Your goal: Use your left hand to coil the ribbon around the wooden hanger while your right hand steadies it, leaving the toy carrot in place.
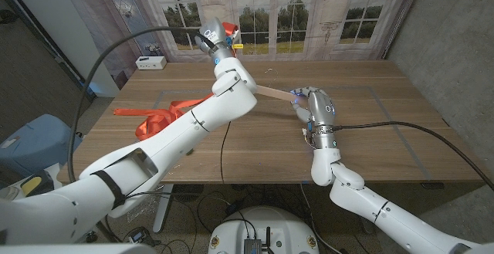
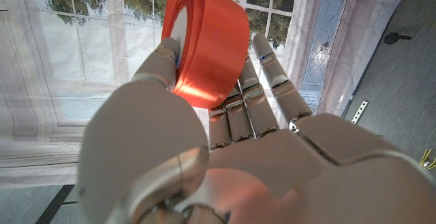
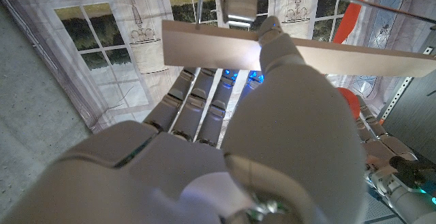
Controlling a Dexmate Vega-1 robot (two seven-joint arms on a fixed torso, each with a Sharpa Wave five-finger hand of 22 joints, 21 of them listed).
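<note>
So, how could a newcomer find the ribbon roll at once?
Start from the wooden table and follow the left arm up to its raised left hand before the window. The ribbon roll sits in its fingers: a bright orange spool, unlike the loose ribbon lying on the table.

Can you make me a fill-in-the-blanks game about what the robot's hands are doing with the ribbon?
1. The left hand holds a roll of ribbon that is ____ in colour.
2. The right hand grips the ____ hanger.
3. Loose ribbon lies in a heap on the ____.

Missing words: orange; wooden; table
</note>
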